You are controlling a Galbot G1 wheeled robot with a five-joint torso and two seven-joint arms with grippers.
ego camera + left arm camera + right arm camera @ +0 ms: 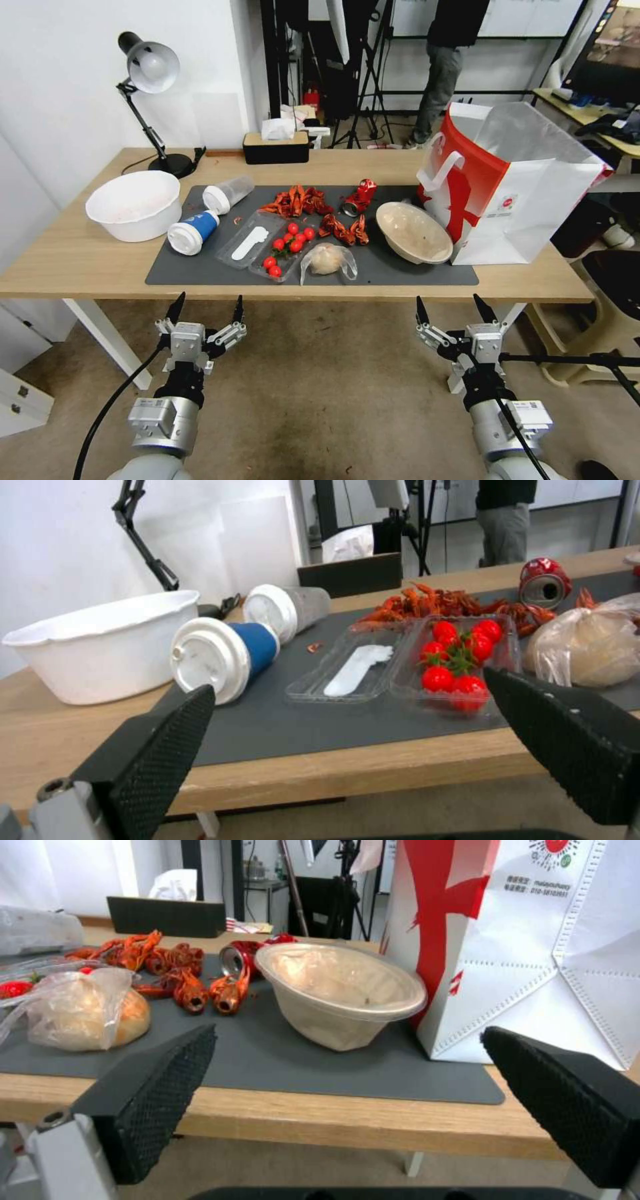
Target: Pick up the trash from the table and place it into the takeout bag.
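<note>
While both arms hang below the near edge of the table, the left end effector and the right end effector each have their fingers spread wide and hold nothing. On the dark grey mat lie the blue-and-white lidded cup and the clear cup with white lid, both on their sides, beside a clear tray of cherry tomatoes. The clear bag with bun sits near the mat's front edge, the crushed red can farther back. The beige paper bowl is tilted, touching the takeout bag, which stands upright at the table's right end.
</note>
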